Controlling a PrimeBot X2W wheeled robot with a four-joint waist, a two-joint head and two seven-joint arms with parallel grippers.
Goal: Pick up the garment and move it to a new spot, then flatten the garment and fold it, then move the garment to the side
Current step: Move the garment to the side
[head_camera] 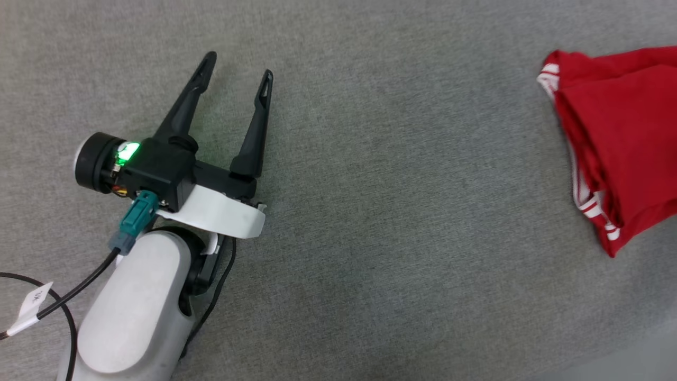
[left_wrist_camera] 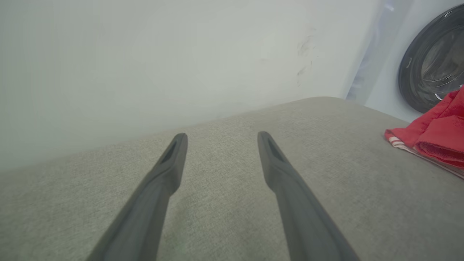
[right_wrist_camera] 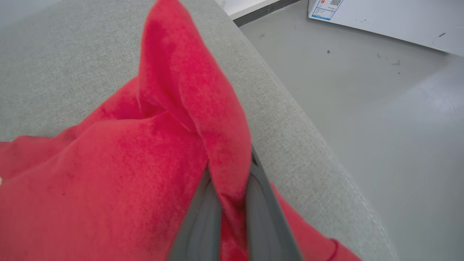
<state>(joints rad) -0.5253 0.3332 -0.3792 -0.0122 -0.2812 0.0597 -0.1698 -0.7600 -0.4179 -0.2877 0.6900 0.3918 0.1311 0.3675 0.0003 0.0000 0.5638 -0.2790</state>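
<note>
Presently, the left end effector is seen released over the grey fabric surface. Its two dark fingers are spread wide, pointed up the head view, with nothing between them. A green light is lit on its housing, and a black cable with a white tag is looped beside the pale forearm. In the left wrist view the same end effector is shown low over the surface; whether it touches cannot be told. A pale wall is seen behind.

The garment is found at the right edge of the head view, well apart from the left end effector. It is bunched in red folds, with red-white striped trim along one edge, and is partly cut off by the frame. In the left wrist view the garment is seen at the far right, lying on the surface in front of a dark round washer door.

In the right wrist view the right end effector is clenched on a fold of the garment. Red cloth is pinched between the two grey fingers and is carried past their tips as a tall ridge, while the rest is spread to the left. The rounded edge of the surface is seen just right of the fingers. Beyond it, a grey floor and a white box with a label are shown.
</note>
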